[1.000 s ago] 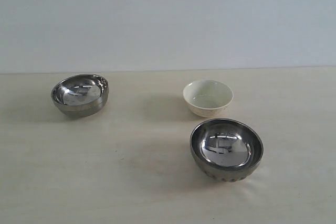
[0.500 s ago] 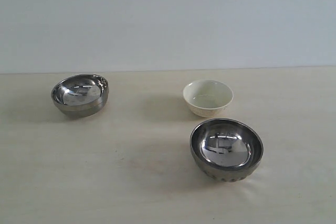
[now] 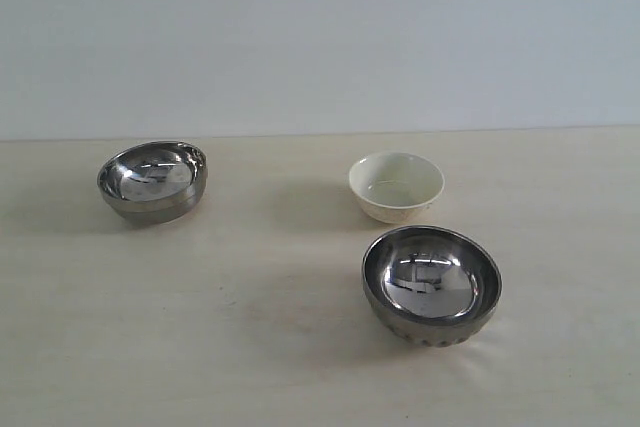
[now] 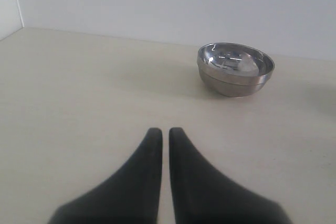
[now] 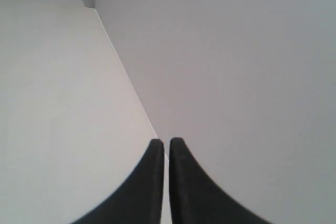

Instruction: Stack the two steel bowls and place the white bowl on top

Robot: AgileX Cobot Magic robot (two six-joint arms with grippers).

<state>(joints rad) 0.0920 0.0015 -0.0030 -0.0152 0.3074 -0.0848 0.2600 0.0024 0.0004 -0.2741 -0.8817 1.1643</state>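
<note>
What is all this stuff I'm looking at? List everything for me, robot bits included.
smooth steel bowl: one, mirror-shiny silver, far left of the table, standing alone
ribbed steel bowl: one, shiny silver, near right, upright and empty
white bowl: one, cream-white, just behind the ribbed bowl, not touching it, empty
table: one, pale beige, under all three bowls
wall: one, plain light grey, behind the table
left gripper: one, black, fingers together, holding nothing, facing the smooth bowl from a distance
right gripper: one, black, fingers together, holding nothing, no bowl in its view
</note>
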